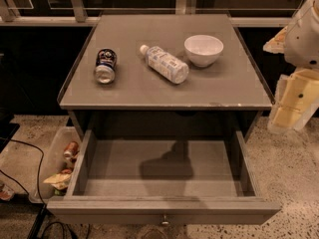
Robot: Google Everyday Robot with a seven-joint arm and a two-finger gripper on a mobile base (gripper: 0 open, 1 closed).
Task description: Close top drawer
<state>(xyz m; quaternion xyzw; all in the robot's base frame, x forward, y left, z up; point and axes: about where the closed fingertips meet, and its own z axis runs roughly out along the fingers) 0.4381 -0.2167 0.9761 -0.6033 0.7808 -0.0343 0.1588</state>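
Note:
The top drawer (164, 205) is a wide grey-brown wooden box, pulled far out of the cabinet toward the camera. Its inside is bare and holds only a shadow. A small round metal knob (164, 219) sits at the centre of its flat front panel, at the frame's bottom edge. My gripper (291, 103) hangs at the right edge of the view, beside the cabinet's right side, level with the tabletop's front edge. It is apart from the drawer and touches nothing. The white arm (305, 29) rises above it.
On the cabinet top (124, 91) lie a can (105, 65) on its side, a water bottle (164, 63) on its side and an upright white bowl (203, 50). A clear bin of snacks (56, 166) stands on the floor to the left. Black cables (30, 180) run at lower left.

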